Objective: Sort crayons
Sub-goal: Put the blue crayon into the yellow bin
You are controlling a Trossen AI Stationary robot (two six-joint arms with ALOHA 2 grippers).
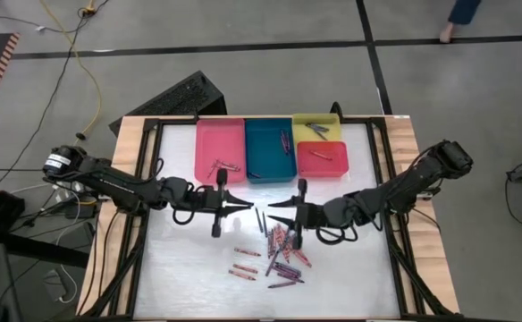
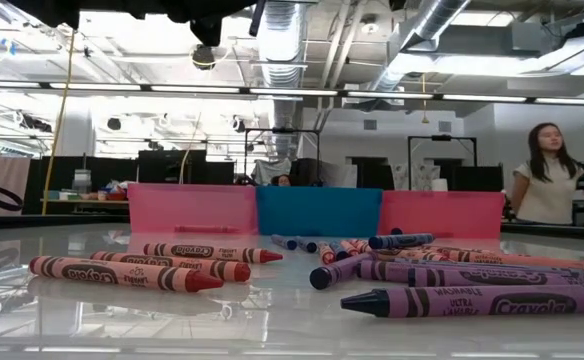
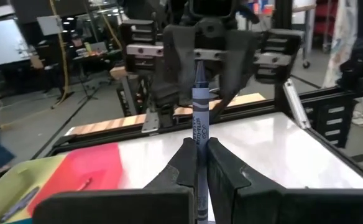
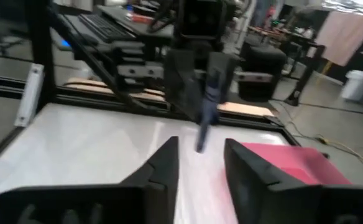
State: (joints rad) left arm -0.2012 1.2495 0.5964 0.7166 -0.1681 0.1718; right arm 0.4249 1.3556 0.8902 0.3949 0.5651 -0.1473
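A: Both arms met over the middle of the table there. The left gripper (image 1: 246, 205) was clamped on a single blue-grey crayon (image 3: 199, 121), fingers pressed against its sides, and the crayon stood upright between them in the left wrist view.

B: And the right gripper (image 1: 274, 204)?

A: It faced the left one, tip to tip, just apart. Its fingers (image 4: 163, 163) stood spread with nothing between them; in the right wrist view the held crayon (image 4: 207, 111) showed beyond that gap, at the other arm's gripper.

B: Where did the rest of the crayons sit?

A: A loose pile (image 1: 283, 246) lay on the white table (image 1: 350, 259) just below the right gripper, mostly reds and purples crossed over one another. A few red ones (image 1: 243, 268) lay apart to the pile's left. From the low view, red crayons (image 2: 122, 272) lay on the left and purple ones (image 2: 482, 300) on the right, labels showing.

B: And the trays?

A: Four sat along the far edge: a pink tray (image 1: 206, 143) with a couple of crayons, a teal tray (image 1: 263, 165) with a few dark sticks, a yellow tray (image 1: 304, 121) and a red tray (image 1: 337, 165) each with a stick or two. A person (image 2: 545, 175) stood in the room behind.
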